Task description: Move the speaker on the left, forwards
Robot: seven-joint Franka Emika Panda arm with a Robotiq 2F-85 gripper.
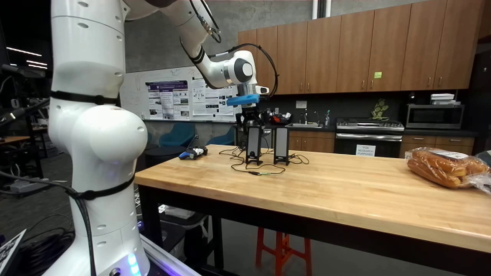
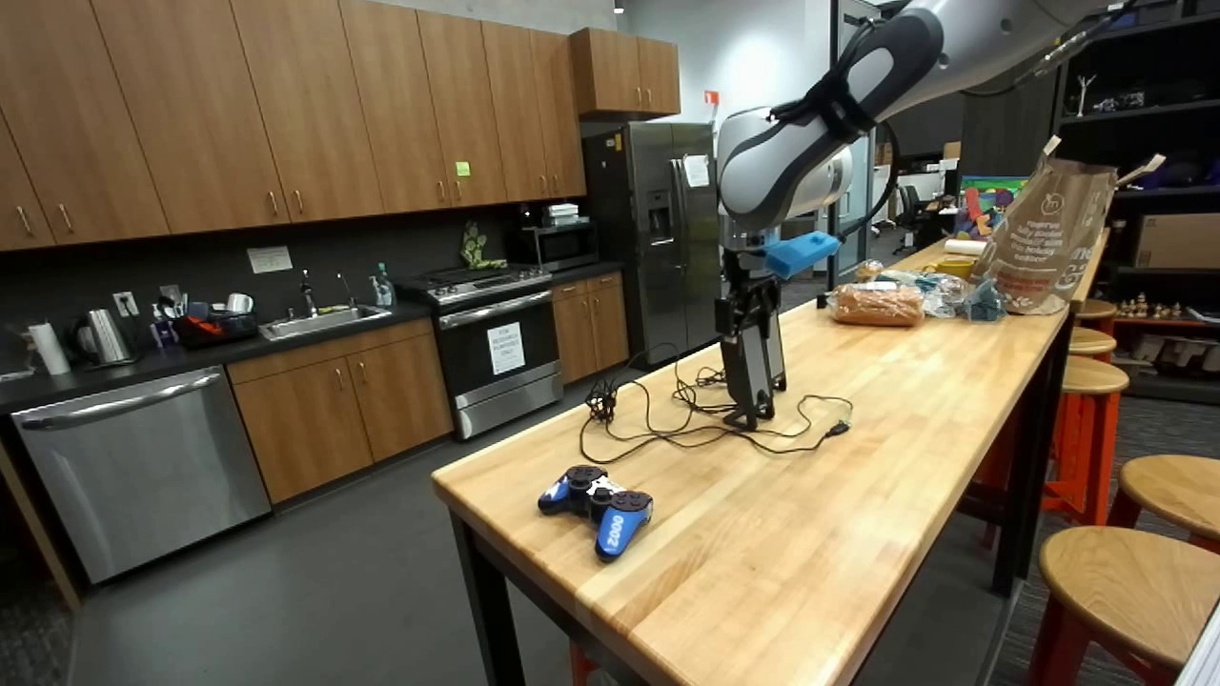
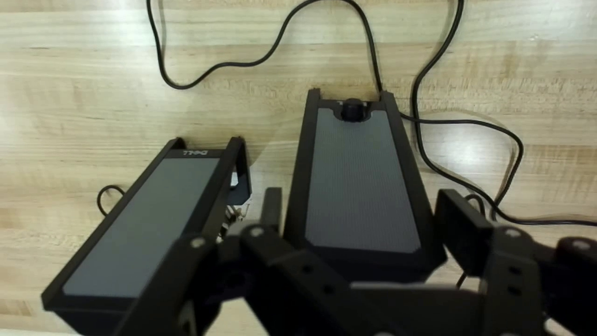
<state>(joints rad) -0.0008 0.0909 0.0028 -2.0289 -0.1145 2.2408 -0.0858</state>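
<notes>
Wood-grained cabinets (image 1: 355,53) hang above a sink (image 1: 307,126), stove (image 1: 370,137) and microwave (image 1: 434,117).

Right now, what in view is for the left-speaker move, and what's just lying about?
Job: slim black tower speaker with knob; its thin black cable; black gripper.
Lying about: second black tower speaker; blue and black game controller; brown bread in clear plastic; brown paper bag.

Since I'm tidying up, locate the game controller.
In both exterior views, the game controller lies near one end of the tabletop, left of both speakers.
</notes>
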